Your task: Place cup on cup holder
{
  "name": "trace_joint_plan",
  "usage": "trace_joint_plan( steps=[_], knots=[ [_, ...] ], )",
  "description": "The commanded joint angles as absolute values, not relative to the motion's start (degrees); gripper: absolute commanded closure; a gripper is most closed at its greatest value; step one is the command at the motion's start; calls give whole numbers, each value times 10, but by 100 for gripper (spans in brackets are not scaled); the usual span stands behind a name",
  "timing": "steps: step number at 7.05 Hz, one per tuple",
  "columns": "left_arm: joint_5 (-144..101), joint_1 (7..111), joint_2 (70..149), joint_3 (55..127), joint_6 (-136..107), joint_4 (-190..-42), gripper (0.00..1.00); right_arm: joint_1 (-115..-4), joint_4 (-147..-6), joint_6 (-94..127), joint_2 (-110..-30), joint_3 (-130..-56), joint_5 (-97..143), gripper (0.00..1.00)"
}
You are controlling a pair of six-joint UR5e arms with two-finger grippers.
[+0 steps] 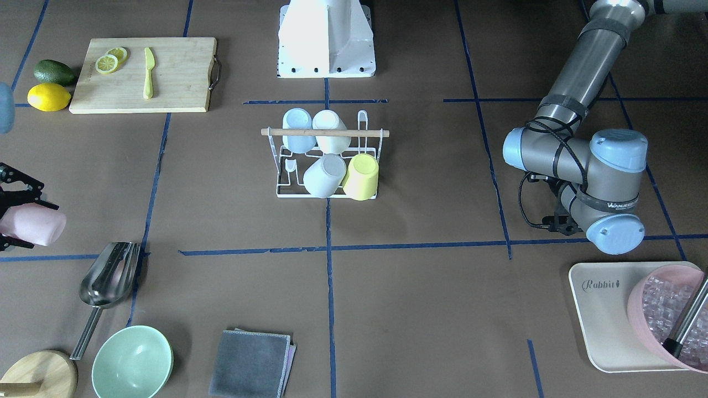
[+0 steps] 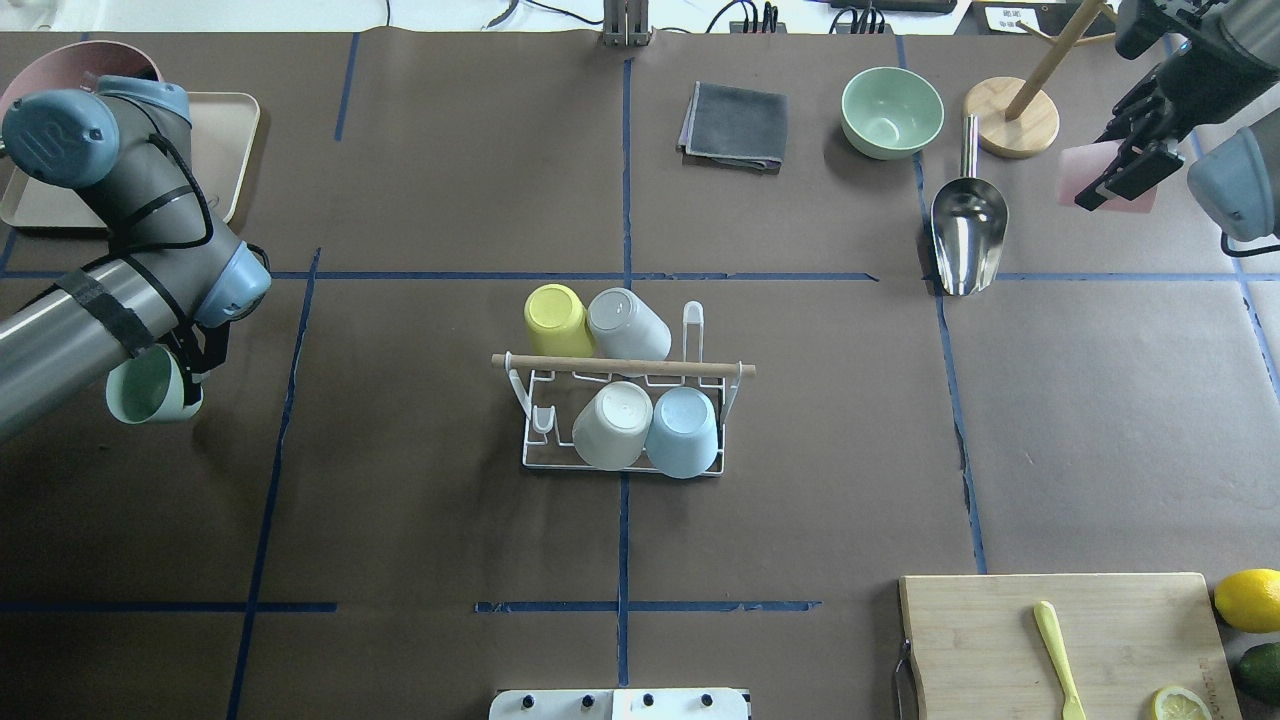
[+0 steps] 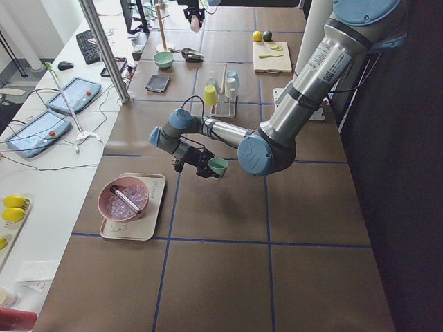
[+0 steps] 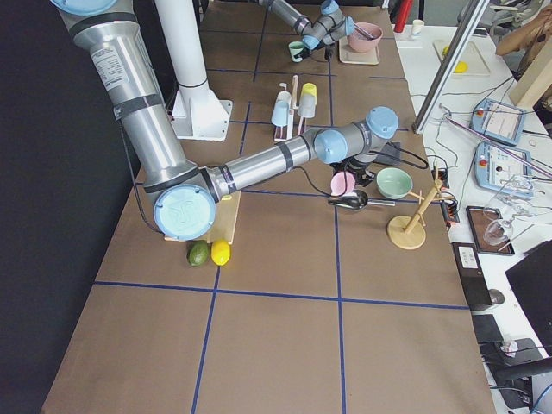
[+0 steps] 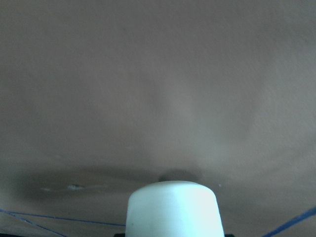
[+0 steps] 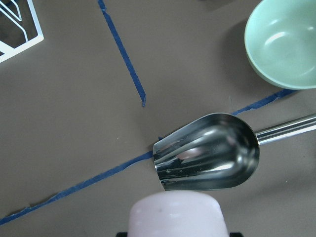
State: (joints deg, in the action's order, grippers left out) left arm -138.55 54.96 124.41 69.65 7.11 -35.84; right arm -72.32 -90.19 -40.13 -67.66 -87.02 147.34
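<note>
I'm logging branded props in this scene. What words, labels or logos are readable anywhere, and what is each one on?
"Rabbit": dark script on the cream tray.
"WAN...": white print on the black strap around the left arm near its wrist; the remaining letters are blurred.
White sticker on the left arm's tube: printed, but too small to read.

From overhead, the left gripper (image 3: 208,167) is mostly buried under its own wrist, so the mint cup (image 2: 145,390) only half shows, and its wrist cam just catches the cup's base at the bottom edge. The right gripper (image 1: 33,224) and pink cup (image 1: 47,226) run off the front view's left edge. No telling which cup holder (image 1: 326,132) prongs sit under the four cups.
</note>
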Motion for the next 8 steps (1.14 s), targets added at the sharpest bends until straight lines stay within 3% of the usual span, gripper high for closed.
trace_joint_plan(
  steps=[1, 3, 6, 8],
  knots=[
    [-1387, 574, 1221, 811, 73, -356, 96, -734, -845, -433, -672, -853, 1510, 100],
    [-1393, 574, 1208, 932, 68, -426, 96, -741, -789, -376, -671, -853, 1555, 100],
    [-1416, 562, 1223, 992, 64, -540, 96, -740, -647, -235, -667, -850, 1571, 100],
    [-1414, 562, 1222, 1011, -22, -704, 95, -738, -573, -127, -658, -851, 1570, 100]
  ],
)
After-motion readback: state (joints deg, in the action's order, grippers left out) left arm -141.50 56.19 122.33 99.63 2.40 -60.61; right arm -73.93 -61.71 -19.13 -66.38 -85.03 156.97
